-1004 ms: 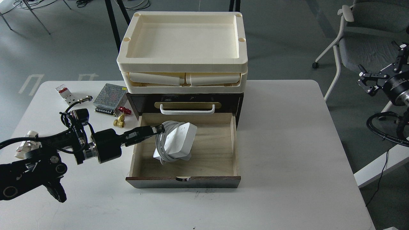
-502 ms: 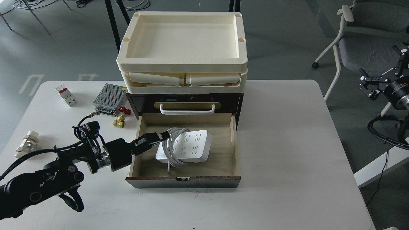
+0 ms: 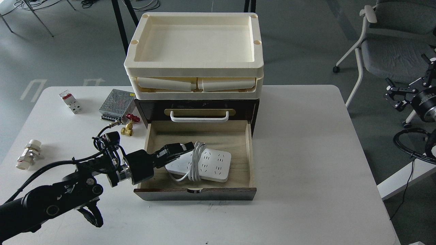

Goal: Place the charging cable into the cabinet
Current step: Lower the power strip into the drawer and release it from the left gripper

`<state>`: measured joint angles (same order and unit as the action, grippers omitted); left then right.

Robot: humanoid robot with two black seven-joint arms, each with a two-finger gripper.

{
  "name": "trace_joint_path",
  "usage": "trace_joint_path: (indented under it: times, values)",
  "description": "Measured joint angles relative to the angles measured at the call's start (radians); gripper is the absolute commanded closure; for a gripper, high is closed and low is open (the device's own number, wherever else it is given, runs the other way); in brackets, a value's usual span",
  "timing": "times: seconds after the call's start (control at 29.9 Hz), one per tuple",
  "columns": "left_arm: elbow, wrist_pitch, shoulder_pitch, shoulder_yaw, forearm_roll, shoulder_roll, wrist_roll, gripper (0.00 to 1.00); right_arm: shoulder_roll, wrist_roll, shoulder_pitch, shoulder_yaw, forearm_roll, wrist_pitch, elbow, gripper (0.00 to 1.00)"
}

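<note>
The charging cable [image 3: 211,165], a white power strip with its cord wound round the middle, lies flat on the floor of the cabinet's open pale-wood drawer [image 3: 204,134]. The cabinet [image 3: 151,110] is dark brown with a white handle [image 3: 199,119] and stands mid-table. My left gripper [image 3: 184,148] reaches into the drawer from the left, its fingers half open at the strip's left end beside the cord. My right gripper [image 3: 391,93] hangs off the table at the far right, open and empty.
Two stacked cream trays [image 3: 194,69] sit on the cabinet. Left of it lie a perforated metal power supply box [image 3: 115,101], a white-and-red breaker block [image 3: 69,101], a brass valve [image 3: 128,126] and a white fitting [image 3: 29,154]. A grey chair [image 3: 391,54] stands at the back right.
My left gripper moved down, forward and right into the drawer, lowering the charging cable from tilted upright to flat on the drawer floor. The right gripper shifted slightly at the far right.
</note>
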<state>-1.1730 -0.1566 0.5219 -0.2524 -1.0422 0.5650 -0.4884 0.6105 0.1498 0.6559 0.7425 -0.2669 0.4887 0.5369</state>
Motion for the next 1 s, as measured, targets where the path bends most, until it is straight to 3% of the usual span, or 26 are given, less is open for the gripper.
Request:
trace_joint_path:
  times: [0.17,0.3,0.4,0.47,0.54,0.8,0.9,1.0]
  values:
    - [-0.002,-0.002,0.003,-0.01,0.077,0.009,0.0,0.15,0.0,0.001,-0.001,0.004,0.0,0.0,0.0,0.0]
    - [-0.003,-0.03,-0.002,-0.048,0.181,0.06,0.0,0.11,-0.005,0.001,-0.001,0.007,0.0,0.0,0.002,0.0]
    - [-0.003,-0.158,-0.014,-0.067,0.252,0.148,0.0,0.01,-0.007,0.001,-0.001,0.015,0.0,0.0,0.002,0.0]
    - [0.0,-0.267,-0.019,-0.089,0.297,0.222,0.0,0.0,-0.007,0.001,0.001,0.028,0.0,0.0,0.004,0.0]
    - [0.026,-0.315,-0.024,-0.115,0.36,0.282,0.0,0.0,-0.007,0.001,0.003,0.038,0.0,0.0,0.014,0.0]
    - [0.406,-0.332,-0.028,-0.383,0.652,0.301,0.0,0.0,0.006,0.007,0.006,0.067,0.001,0.0,0.244,0.0]
    - [0.538,-0.332,0.032,-0.464,0.691,0.282,0.0,0.0,0.008,0.007,0.011,0.073,0.008,0.0,0.347,0.0]
    - [0.586,-0.332,0.131,-0.457,0.697,0.269,0.0,0.0,0.005,0.006,0.026,0.076,0.017,0.0,0.374,0.0]
